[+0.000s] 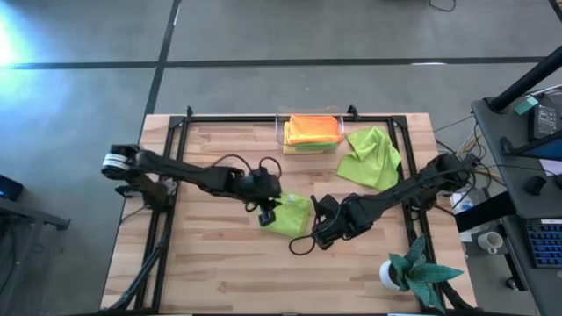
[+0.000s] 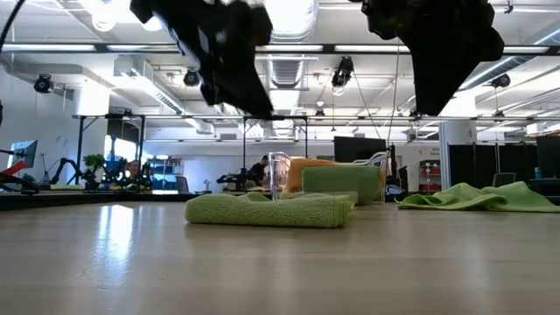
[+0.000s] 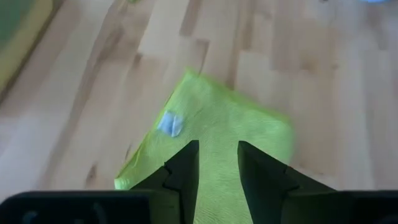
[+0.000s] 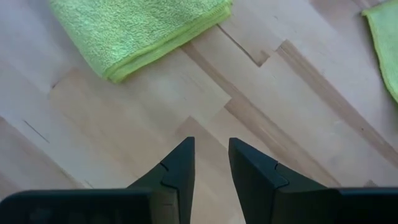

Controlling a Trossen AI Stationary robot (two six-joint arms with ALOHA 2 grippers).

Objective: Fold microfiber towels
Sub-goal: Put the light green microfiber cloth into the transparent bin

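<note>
High view. Folded lime towel (image 1: 291,215) lies near the middle of the counter (image 1: 211,272), compact, several layers. Left gripper (image 1: 266,209) sits over its left edge, right gripper (image 1: 321,224) just off its right edge; both flank the towel, both empty and moving to its near side, likely for another fold. Clear bin (image 1: 310,132) at the far edge holds folded orange and yellow towels (image 1: 313,129), so it reads as the drop-off for finished pieces. One unfolded lime towel (image 1: 371,159) lies crumpled right of the bin, waiting its turn. Plant (image 1: 417,271) stands at the near right corner, out of the work.

Low view. Both arms hang above the counter, clear of the folded towel, which lies flat and unsupported. Bin and loose towel behind it.

Left wrist view. Left fingers (image 3: 186,168) stand a narrow gap apart, nothing between them; towel with its small label (image 3: 169,124) directly beneath.

Right wrist view. Right fingers (image 4: 180,165) also narrowly parted and empty, over bare wood; the towel's folded corner lies ahead, apart from them.

Judgement: next is bringing both grippers to this towel's near edge, to work on it further where it lies.
</note>
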